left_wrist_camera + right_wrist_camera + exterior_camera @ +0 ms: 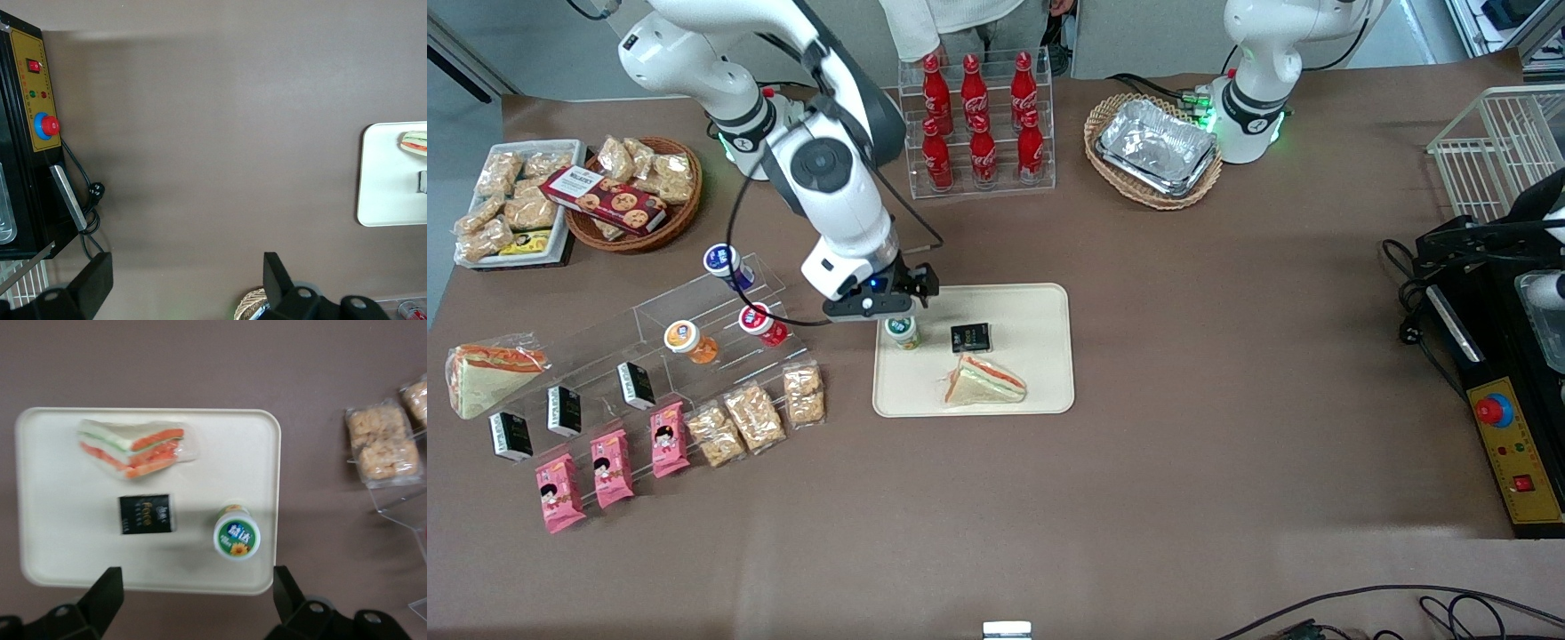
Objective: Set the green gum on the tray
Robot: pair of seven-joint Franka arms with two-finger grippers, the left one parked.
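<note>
- Right wrist view shows the green gum standing upright on the tray, near its rim, beside a small black packet and a wrapped sandwich.
- The bottle looks light, rigid and smooth-walled; I judge it could tip easily, and any regrasp should be across its round body just under the lid.
- The claw hangs wide open above the bottle, holding nothing, its fingers well clear.
- In the front view the arm reaches down over the tray's edge nearest the clear display rack on the counter.
</note>
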